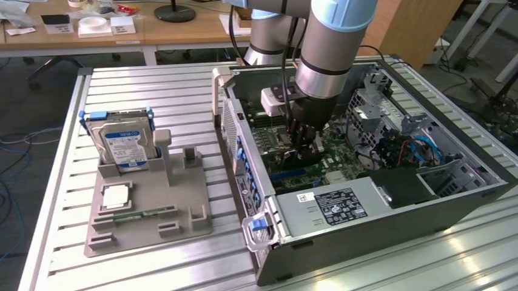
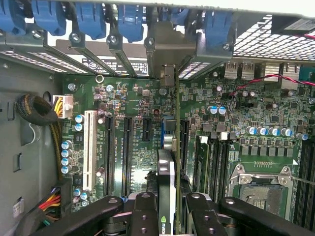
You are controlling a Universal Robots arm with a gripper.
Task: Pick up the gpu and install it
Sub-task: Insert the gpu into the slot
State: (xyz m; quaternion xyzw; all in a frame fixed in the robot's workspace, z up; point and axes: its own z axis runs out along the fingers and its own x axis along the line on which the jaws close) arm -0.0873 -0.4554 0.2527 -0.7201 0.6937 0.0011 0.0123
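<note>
While I pinch the gpu (image 2: 166, 177) by its thin sides between the fingers (image 2: 145, 216) of my pincer (image 2: 172, 209), it stands on edge inside the open computer case (image 1: 348, 242), low over the motherboard (image 2: 123, 98) and, by my judgement, in line with the blue slot (image 2: 167, 130); whether its contact edge has entered that slot I cannot tell.

To seat it well, I judge, the card must stay upright with its lower edge parallel to the slot; the push should go straight down and evenly along the length, with no twist, since other slots and small capacitors sit just beside it.

Its long axis runs from my pincer toward the slotted back wall (image 2: 113, 44) of the case; the pale bracket end (image 2: 167, 73) points at that wall, under the blue clips.

The hard drive (image 1: 121, 142) rests in its holder on the tabletop (image 1: 162, 91), on the exterior view's left, well apart from the case.
</note>
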